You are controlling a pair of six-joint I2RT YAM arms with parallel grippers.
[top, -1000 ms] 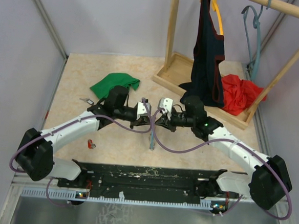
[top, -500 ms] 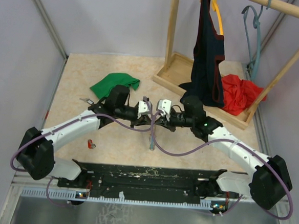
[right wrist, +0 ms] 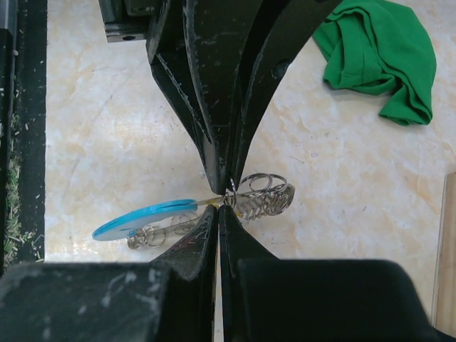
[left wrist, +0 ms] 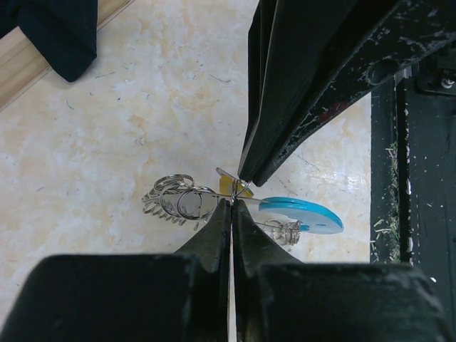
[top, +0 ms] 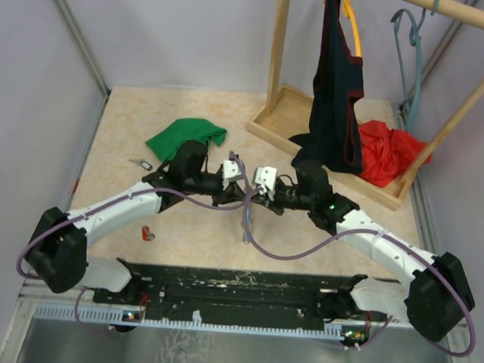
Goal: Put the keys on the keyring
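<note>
2 tools (left wrist: 231, 203) (right wrist: 219, 208) pinch keyring (left wrist: 187, 203), tips mtg.

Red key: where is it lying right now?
In the overhead view, the red key lies on the table's left side, between the left arm and the black rail at the near edge.

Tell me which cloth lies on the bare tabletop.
The green cloth; the red cloth is heaped on the wooden rack's base and the dark garment hangs from a hanger.
</note>
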